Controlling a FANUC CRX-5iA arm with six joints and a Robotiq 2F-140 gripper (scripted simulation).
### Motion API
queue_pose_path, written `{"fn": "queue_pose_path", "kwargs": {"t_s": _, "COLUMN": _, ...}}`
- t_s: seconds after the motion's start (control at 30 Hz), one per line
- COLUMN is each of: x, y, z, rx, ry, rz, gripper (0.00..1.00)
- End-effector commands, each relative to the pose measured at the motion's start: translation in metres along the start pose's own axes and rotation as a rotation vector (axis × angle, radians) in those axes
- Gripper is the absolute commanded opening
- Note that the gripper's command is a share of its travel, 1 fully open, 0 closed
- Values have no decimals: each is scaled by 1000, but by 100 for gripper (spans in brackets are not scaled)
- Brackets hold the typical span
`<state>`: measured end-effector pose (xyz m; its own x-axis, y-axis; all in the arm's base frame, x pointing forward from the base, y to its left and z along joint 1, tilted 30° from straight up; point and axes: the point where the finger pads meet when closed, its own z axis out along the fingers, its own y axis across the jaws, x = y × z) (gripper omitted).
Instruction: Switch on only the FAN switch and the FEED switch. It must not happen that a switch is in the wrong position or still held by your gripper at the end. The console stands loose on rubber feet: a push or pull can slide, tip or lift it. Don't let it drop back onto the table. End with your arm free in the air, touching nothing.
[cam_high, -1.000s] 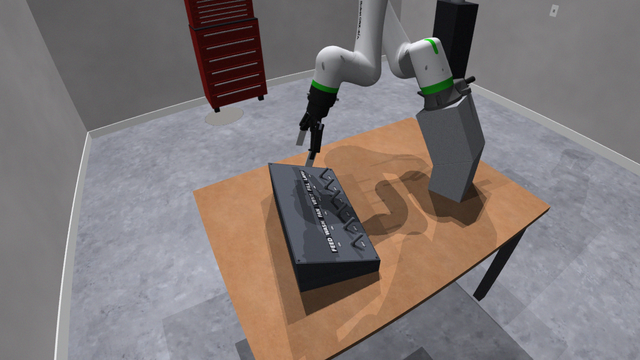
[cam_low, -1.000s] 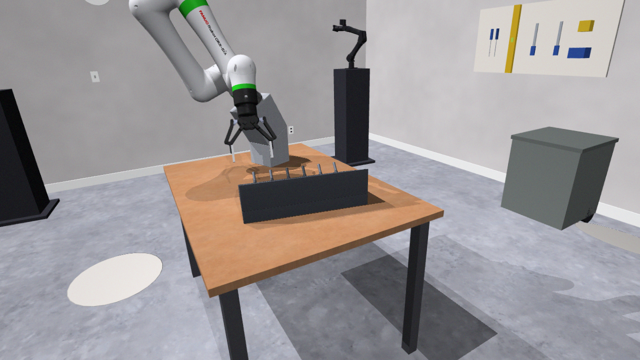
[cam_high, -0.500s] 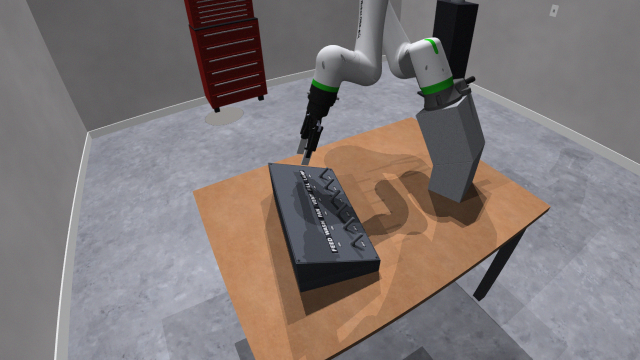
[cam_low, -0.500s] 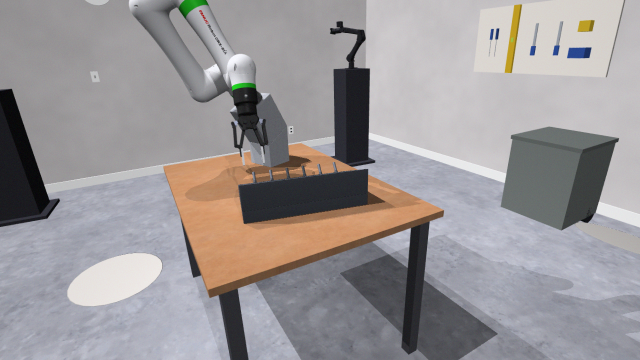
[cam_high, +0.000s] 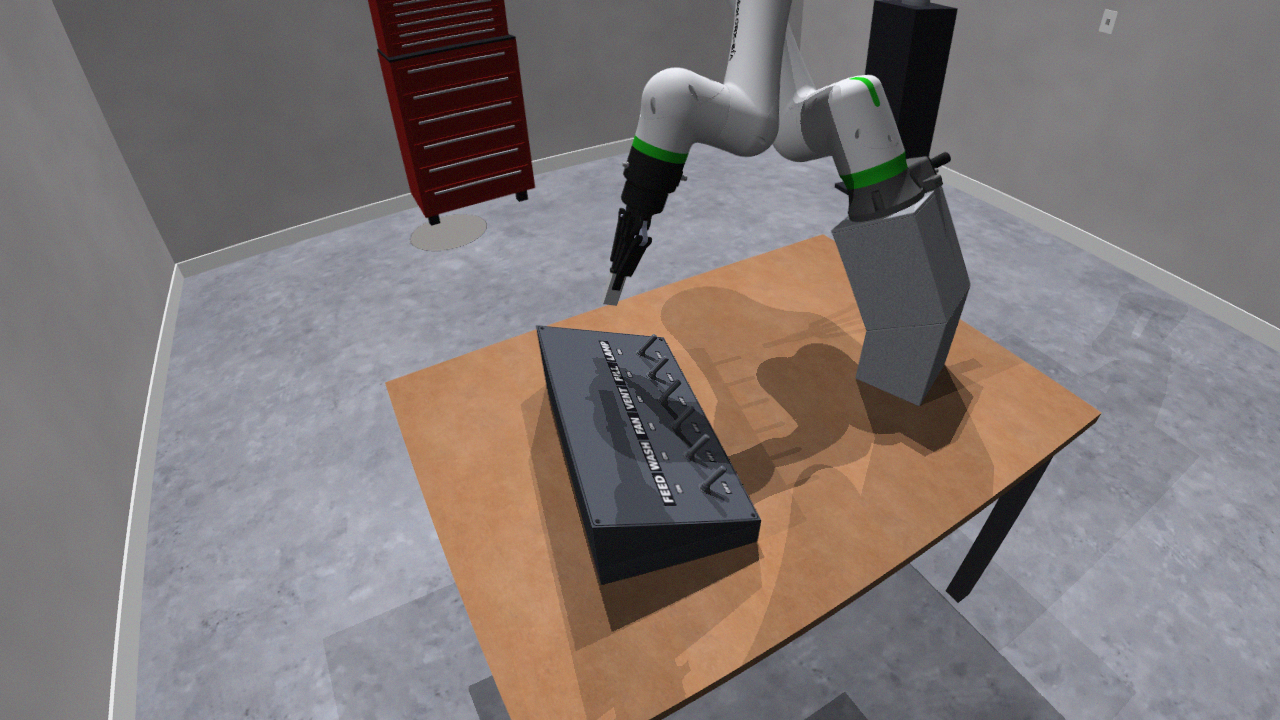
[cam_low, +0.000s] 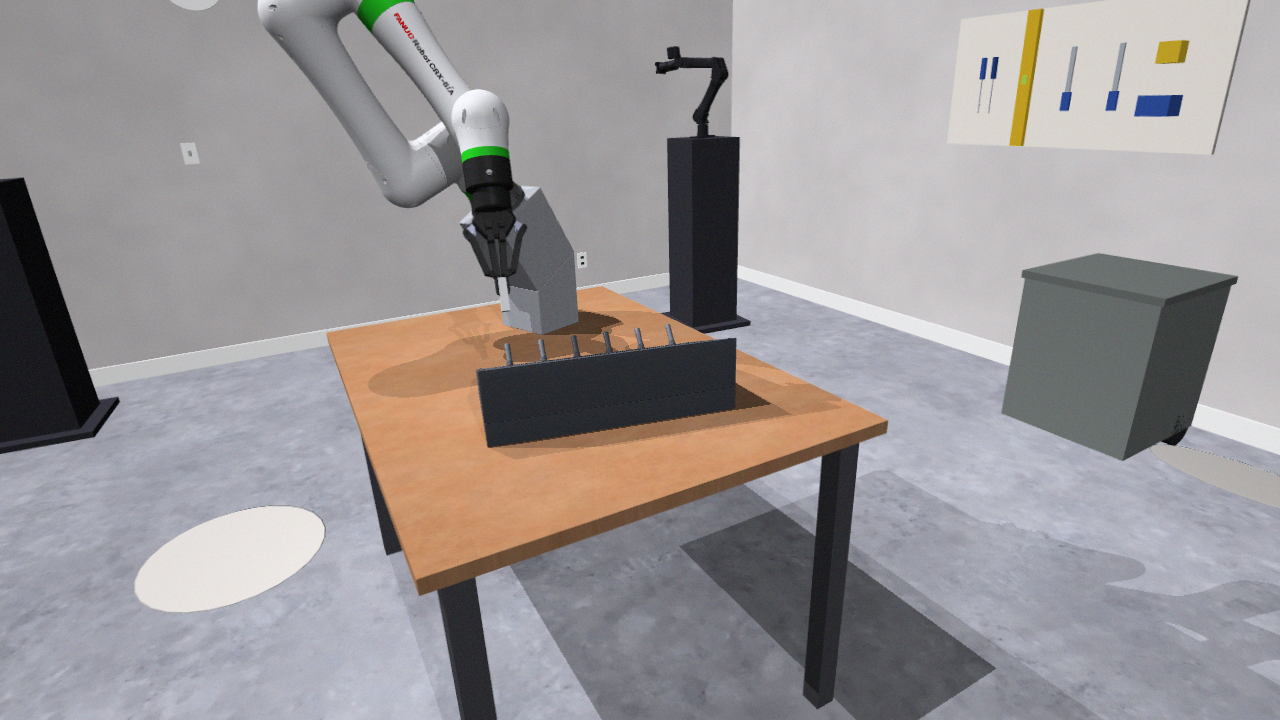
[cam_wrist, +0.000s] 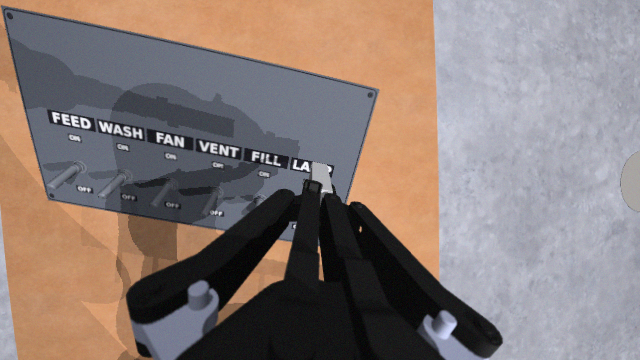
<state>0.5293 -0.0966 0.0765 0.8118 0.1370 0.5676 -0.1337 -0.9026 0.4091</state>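
Observation:
The dark console (cam_high: 640, 443) sits on the wooden table (cam_high: 716, 465), with six toggle switches in a row labelled FEED, WASH, FAN, VENT, FILL, LAMP. In the wrist view the FEED lever (cam_wrist: 65, 175) and the FAN lever (cam_wrist: 164, 192) both lean toward their OFF marks, as do WASH (cam_wrist: 115, 183) and VENT (cam_wrist: 214, 198). My gripper (cam_high: 614, 291) (cam_low: 503, 291) is shut and empty, hanging in the air above the LAMP end of the console; it also shows in the wrist view (cam_wrist: 320, 185) and from behind the console. My fingers hide the FILL and LAMP levers.
The arm's grey base block (cam_high: 904, 295) stands on the table's far right part. A red tool cabinet (cam_high: 452, 102) stands on the floor behind. A grey box (cam_low: 1114, 349) and a black pedestal (cam_low: 704, 232) stand off the table.

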Motion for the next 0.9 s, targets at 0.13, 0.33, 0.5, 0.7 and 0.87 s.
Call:
{"fn": "queue_pose_path", "kwargs": {"t_s": 0.13, "x": 1, "y": 0, "z": -28, "rx": -2, "ry": -11, "rz": -1, "gripper": 0}}
{"fn": "queue_pose_path", "kwargs": {"t_s": 0.33, "x": 1, "y": 0, "z": -30, "rx": -2, "ry": -11, "rz": -1, "gripper": 0}}
{"fn": "queue_pose_path", "kwargs": {"t_s": 0.5, "x": -11, "y": -29, "z": -26, "rx": 4, "ry": -25, "rz": 2, "gripper": 0}}
{"fn": "queue_pose_path", "kwargs": {"t_s": 0.7, "x": -51, "y": -101, "z": -21, "rx": 8, "ry": -47, "rz": 6, "gripper": 0}}
{"fn": "queue_pose_path", "kwargs": {"t_s": 0.87, "x": -69, "y": -127, "z": -22, "rx": 6, "ry": -49, "rz": 6, "gripper": 0}}
